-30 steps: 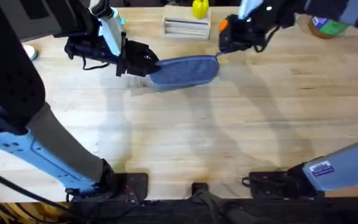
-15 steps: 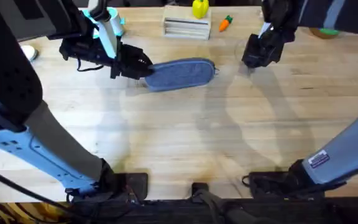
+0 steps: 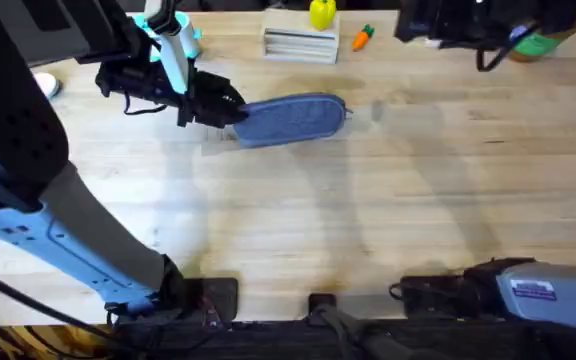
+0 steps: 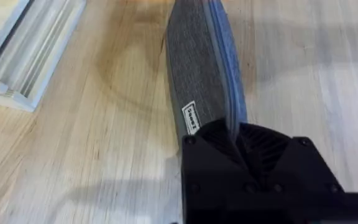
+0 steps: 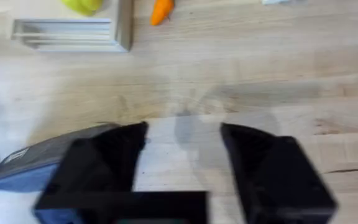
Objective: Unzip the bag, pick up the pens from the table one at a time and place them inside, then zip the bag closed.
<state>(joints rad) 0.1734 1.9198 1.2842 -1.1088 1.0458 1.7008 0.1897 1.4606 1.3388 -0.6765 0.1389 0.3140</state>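
The right gripper point(image 5: 184, 163), its fingers spread wide with nothing between them, has lifted off the zip end of the bag point(image 3: 293, 119) since a second ago and now hangs above the table point(image 3: 368, 220) at its far right. The bag lies closed toward the table's far side, contents unseen. The left gripper point(image 4: 236, 138) stays clamped on the bag's left end.

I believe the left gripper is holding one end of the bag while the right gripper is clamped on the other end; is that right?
Not quite. The left gripper does hold one end of the bag, but the right gripper is not on it: the right wrist view shows it open over bare table, and the overhead view shows it raised away from the bag.
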